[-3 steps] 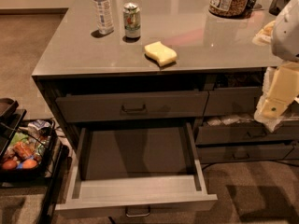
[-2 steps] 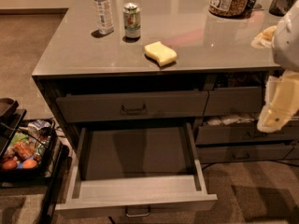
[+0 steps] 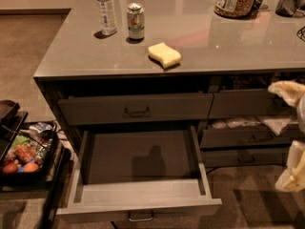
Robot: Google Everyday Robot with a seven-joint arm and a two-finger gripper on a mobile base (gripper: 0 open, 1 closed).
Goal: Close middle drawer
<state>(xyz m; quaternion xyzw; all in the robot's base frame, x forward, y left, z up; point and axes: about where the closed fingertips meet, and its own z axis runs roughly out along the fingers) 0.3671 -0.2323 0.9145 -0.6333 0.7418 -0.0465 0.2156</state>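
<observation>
Over the last 1 s the gripper (image 3: 291,171) has sunk lower beneath the worktop's (image 3: 228,46) front edge, far along it to the right; how far open it is, or whether it holds anything, I cannot tell. The middle drawer (image 3: 138,197), under the front edge nearer the front-left corner, stays pulled fully out, well apart from the gripper. By my judgement closing has not begun: the arm is only dropping to drawer level.
</observation>
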